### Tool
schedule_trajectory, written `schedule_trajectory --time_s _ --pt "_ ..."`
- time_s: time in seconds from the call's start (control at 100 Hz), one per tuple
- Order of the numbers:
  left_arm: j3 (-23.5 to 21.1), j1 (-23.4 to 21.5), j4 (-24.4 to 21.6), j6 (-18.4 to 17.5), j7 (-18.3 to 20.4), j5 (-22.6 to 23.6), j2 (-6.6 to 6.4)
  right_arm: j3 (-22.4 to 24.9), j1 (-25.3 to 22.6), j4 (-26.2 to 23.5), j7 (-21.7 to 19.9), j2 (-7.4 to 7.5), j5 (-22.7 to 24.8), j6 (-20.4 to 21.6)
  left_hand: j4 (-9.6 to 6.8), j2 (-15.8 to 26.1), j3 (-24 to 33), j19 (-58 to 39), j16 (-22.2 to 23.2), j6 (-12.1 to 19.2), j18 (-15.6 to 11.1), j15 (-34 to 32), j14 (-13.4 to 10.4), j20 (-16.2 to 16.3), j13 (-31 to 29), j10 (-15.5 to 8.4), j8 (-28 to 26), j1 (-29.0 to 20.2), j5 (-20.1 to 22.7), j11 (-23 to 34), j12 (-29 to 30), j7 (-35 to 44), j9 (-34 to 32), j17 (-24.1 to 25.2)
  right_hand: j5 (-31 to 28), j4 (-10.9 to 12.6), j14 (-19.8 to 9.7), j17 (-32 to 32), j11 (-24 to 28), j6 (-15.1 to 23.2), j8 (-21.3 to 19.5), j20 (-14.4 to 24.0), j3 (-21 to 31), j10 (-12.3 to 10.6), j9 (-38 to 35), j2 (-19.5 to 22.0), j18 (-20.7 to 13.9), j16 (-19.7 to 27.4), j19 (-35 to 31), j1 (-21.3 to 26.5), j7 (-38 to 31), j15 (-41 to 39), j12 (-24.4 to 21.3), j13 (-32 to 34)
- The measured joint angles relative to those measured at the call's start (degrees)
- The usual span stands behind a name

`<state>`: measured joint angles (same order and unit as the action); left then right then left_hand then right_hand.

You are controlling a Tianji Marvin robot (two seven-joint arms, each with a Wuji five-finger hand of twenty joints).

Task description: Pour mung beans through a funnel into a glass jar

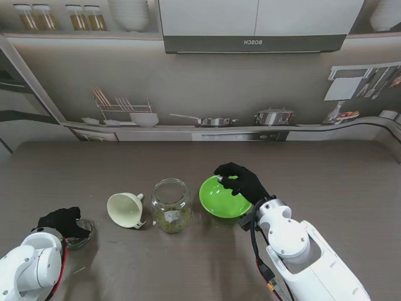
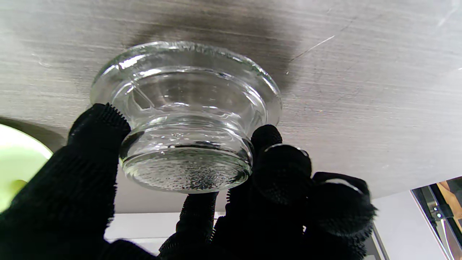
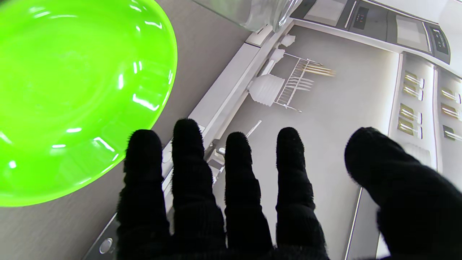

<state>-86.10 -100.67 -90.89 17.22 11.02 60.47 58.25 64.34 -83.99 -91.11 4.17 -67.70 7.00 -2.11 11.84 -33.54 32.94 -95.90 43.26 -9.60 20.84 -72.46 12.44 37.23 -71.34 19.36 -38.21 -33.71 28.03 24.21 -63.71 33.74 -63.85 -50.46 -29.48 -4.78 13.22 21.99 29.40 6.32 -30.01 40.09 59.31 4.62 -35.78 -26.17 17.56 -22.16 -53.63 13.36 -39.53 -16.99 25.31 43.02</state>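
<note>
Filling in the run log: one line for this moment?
left hand: shut on lid | right hand: open over bowl, empty | funnel: on table, beside jar | jar: beans inside

On the tabletop (image 1: 326, 182), three things sit in a row across the middle: the funnel (image 1: 125, 209) on the left, the glass jar (image 1: 170, 204) just beside it to the right, and the bowl (image 1: 224, 197) right of the jar, close to it. Beans (image 1: 169, 219) lie in the bottom of the jar. The right hand (image 1: 241, 181) is over the bowl's far right rim. Down at the near left corner, well apart from the row, the glass lid (image 1: 81, 233) rests on the tabletop with the left hand (image 1: 61, 222) on it, fingers (image 2: 97, 133) around its knob.
</note>
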Motion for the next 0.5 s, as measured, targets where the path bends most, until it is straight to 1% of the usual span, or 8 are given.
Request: schedule_trajectory --time_s 0.12,0.19,0.33,0.48,0.5 --pt "-0.02 -0.24 0.04 0.48 -1.11 -1.75 0.13 0.00 0.02 0.08 0.00 0.00 0.00 0.03 0.00 -0.03 -0.11 0.00 -0.26 -0.81 0.21 -0.31 0.25 -0.15 0.00 0.02 -0.09 0.00 0.38 0.33 0.14 0.17 -0.65 -1.10 0.00 0.00 0.00 0.00 0.00 0.00 0.00 0.00 0.00 0.01 0.00 0.00 0.00 0.00 0.00 0.00 0.00 0.00 0.00 0.00" --pt "-0.06 -0.45 0.33 0.57 -2.67 -3.22 0.33 0.00 0.03 0.11 0.00 0.00 -0.01 0.06 0.00 -0.29 -0.12 0.00 -0.71 -1.63 0.45 -0.74 0.87 -0.62 -0.12 0.71 -0.11 0.00 1.17 1.64 -0.04 0.32 -1.49 -1.92 0.00 0.00 0.00 0.00 0.00 0.00 0.00 0.00 0.00 0.02 0.00 0.00 0.00 0.00 0.00 0.00 0.00 0.00 0.00 -0.01" --pt "-0.55 -0.99 0.75 0.82 -5.83 -7.15 1.05 0.00 0.03 0.16 -0.05 0.00 -0.14 0.06 0.00 -3.86 -0.05 0.00 -1.31 -1.85 1.18 -1.45 1.71 -0.83 -1.20 0.92 0.46 -0.12 2.33 5.20 -0.57 2.62 -3.05 -2.90 -0.01 0.00 0.00 0.00 0.00 0.00 0.00 0.00 0.00 0.02 0.00 0.00 0.00 0.00 0.01 0.00 0.00 0.00 0.00 -0.01" --pt "-1.54 -1.76 0.80 0.62 -7.95 -9.70 1.98 0.00 0.03 0.18 -0.05 0.00 -0.26 0.06 0.03 -5.33 -0.05 0.00 -1.59 -1.85 1.39 -1.93 2.00 -1.30 -1.26 0.92 1.97 -0.20 3.47 7.00 -2.10 2.86 -3.22 -3.45 -0.02 0.00 0.00 0.00 0.00 0.00 0.00 0.00 0.00 0.04 0.00 0.00 0.00 0.00 0.01 0.00 0.00 -0.01 0.00 -0.01" --pt "-1.68 -1.86 0.77 0.56 -8.07 -9.92 2.07 0.00 0.03 0.18 -0.05 0.00 -0.27 0.06 0.66 -5.60 -0.05 0.00 -1.61 -1.85 1.41 -1.95 2.10 -1.33 -1.32 0.92 2.06 -0.24 3.71 7.00 -2.10 2.90 -3.55 -3.47 -0.02 0.00 0.00 0.00 0.00 0.00 0.00 0.00 0.00 0.04 0.00 0.00 0.00 0.00 0.01 0.00 0.00 -0.01 0.00 -0.01"
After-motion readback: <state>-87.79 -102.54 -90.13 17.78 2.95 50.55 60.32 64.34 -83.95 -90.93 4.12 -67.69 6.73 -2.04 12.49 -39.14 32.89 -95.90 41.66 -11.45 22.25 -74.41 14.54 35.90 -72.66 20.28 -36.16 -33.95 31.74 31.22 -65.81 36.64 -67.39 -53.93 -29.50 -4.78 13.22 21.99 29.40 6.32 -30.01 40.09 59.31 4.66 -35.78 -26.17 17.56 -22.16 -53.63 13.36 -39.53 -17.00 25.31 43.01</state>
